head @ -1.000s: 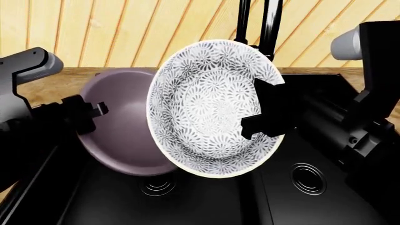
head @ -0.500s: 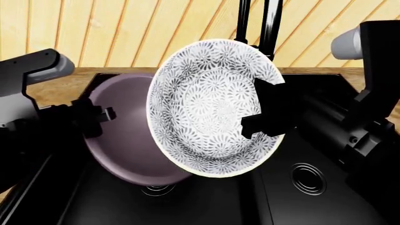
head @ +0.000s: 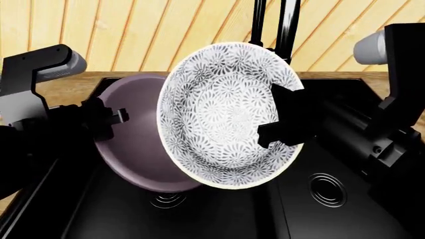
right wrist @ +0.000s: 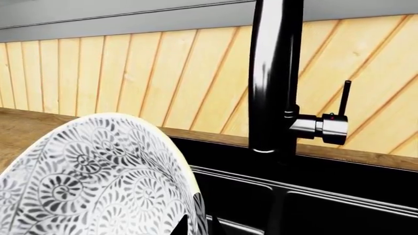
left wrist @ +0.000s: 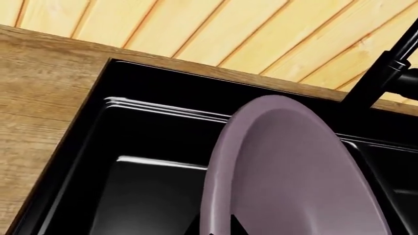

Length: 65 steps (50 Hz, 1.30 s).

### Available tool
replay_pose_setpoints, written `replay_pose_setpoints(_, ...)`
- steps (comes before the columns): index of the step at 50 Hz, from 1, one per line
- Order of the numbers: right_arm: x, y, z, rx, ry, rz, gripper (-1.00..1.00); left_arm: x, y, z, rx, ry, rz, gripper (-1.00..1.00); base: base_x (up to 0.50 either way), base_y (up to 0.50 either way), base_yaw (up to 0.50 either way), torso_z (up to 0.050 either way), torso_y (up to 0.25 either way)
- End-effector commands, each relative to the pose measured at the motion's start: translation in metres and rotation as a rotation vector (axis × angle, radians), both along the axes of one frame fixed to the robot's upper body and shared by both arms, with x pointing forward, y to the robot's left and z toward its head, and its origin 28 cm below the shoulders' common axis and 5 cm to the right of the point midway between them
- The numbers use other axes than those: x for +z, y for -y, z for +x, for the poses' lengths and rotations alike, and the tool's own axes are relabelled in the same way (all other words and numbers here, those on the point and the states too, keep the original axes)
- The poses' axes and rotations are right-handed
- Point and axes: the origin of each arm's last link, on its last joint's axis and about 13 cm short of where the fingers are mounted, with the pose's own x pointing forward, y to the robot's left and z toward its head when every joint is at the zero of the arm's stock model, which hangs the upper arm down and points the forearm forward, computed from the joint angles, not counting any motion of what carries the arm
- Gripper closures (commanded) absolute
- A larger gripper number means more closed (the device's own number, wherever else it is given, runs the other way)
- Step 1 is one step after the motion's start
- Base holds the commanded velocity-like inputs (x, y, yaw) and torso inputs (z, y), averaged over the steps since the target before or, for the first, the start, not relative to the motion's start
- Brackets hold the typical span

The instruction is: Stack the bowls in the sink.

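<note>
**A:** What had changed just then?

**B:** The left hand (head: 116,119), clenched on the rim of the mauve bowl (head: 136,144), had carried it in from nine o'clock toward the middle. A second before, that bowl hung partly over the wooden surface (head: 66,84); now it stood tilted above the left basin of the sink (head: 219,219), its edge tucked behind the patterned white bowl (head: 229,114).

**A:** And the white one?

**B:** It had not moved. The right hand (head: 282,124) gripped its rim at three o'clock, holding it nearly upright, with the faucet (head: 285,25) beyond at twelve.

**A:** So what did that mean for the stacking?

**B:** My judgement: the bowls were being brought together in the air, but neither was nested yet.

**A:** Anything in the basins?

**B:** Only the drains showed; both bowls hung above, neither resting inside.
</note>
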Motion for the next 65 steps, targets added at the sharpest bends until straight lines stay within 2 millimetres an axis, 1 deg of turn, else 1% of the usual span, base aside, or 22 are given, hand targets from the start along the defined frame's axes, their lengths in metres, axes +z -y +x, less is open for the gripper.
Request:
replay_pose_setpoints(1, 0.004, 0.002, 0.001, -0.016, 0.039, 0.009, 1.0, 0.012, 0.002, 0.005, 0.027, 0.035, 0.002, 1.0, 0.0, 0.0, 0.0, 0.0, 0.0)
replay_pose_setpoints(12, 0.003, 0.003, 0.0, -0.02, 0.037, 0.01, 1.0, 0.015, 0.004, 0.008, 0.026, 0.024, 0.021, 1.0, 0.0, 0.0, 0.0, 0.001, 0.001)
replay_pose_setpoints(30, 0.003, 0.004, -0.001, -0.019, 0.039, 0.012, 1.0, 0.005, 0.004, 0.012, 0.046, -0.022, 0.112, 1.0, 0.0, 0.0, 0.0, 0.0, 0.002)
replay_pose_setpoints(44, 0.002, 0.003, -0.001, -0.018, 0.038, 0.011, 1.0, 0.002, 0.002, 0.014, 0.077, -0.041, 0.162, 1.0, 0.0, 0.0, 0.0, 0.001, 0.001)
replay_pose_setpoints(58, 0.001, 0.004, -0.001, -0.021, 0.036, 0.011, 1.0, -0.004, 0.006, 0.017, 0.059, -0.074, 0.213, 1.0, 0.0, 0.0, 0.0, 0.0, 0.001)
replay_pose_setpoints(65, 0.001, 0.004, -0.001, -0.021, 0.036, 0.013, 1.0, -0.004, 0.009, 0.017, 0.042, -0.074, 0.215, 1.0, 0.0, 0.0, 0.0, 0.0, 0.001)
